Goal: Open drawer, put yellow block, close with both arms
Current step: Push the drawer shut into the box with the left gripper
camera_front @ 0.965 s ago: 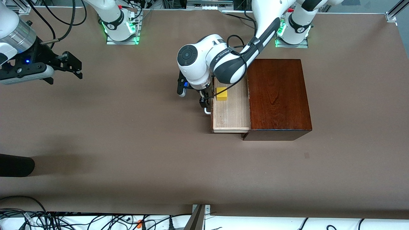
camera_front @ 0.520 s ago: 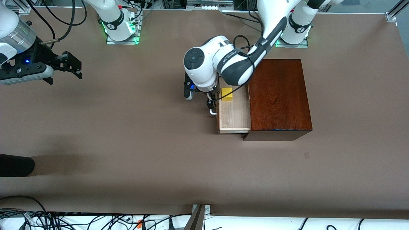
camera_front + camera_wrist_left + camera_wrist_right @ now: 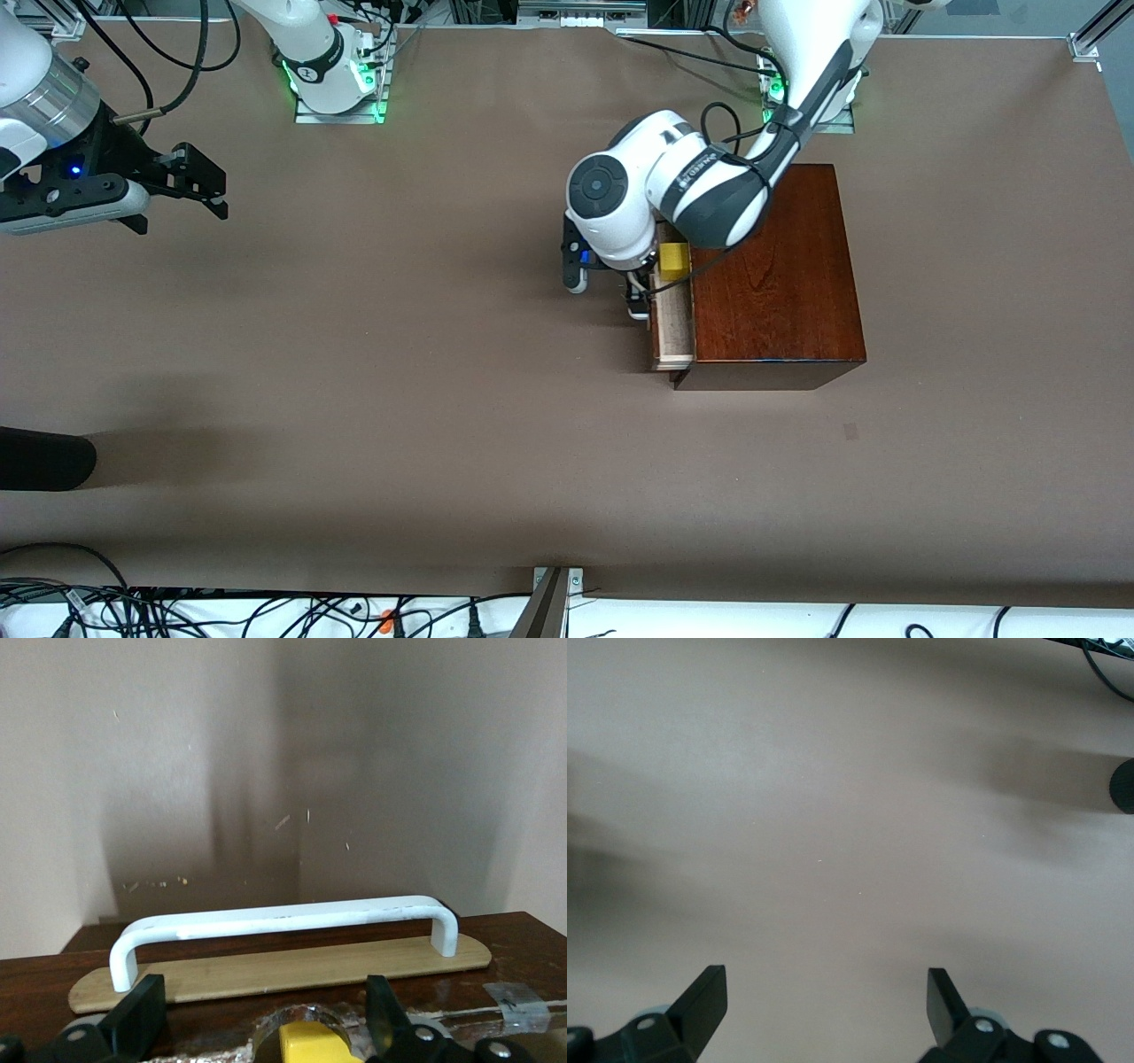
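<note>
Drawer (image 3: 672, 330) is what I'm watching from the front view: only a narrow strip of its pale tray sticks out of the dark wooden box (image 3: 769, 270), on the side facing the right arm's end of the table. Yellow block (image 3: 674, 259) sits in that strip, right against the box's edge, toward the 12 o'clock end of the tray. My left gripper (image 3: 637, 299) is down at the drawer front, at about 9 o'clock from the block, with the left arm's big white wrist covering most of it, so from up here I can't call the fingers. The right gripper (image 3: 197, 182) hangs over bare brown table (image 3: 354, 399) well apart from the box, at 9 o'clock from it, fingers spread and holding nothing; that arm is just waiting.

Left wrist view: the white loop handle (image 3: 283, 926) lies straight ahead on its light wood backing strip, mounted on the reddish-brown front. Both black fingers (image 3: 137, 1023) stand wide apart on either side, clamping nothing, and the block (image 3: 317, 1043) peeks up between them at 6 o'clock.

Right wrist view: mostly tabletop, with the two fingers (image 3: 700, 1001) parted and empty.
</note>
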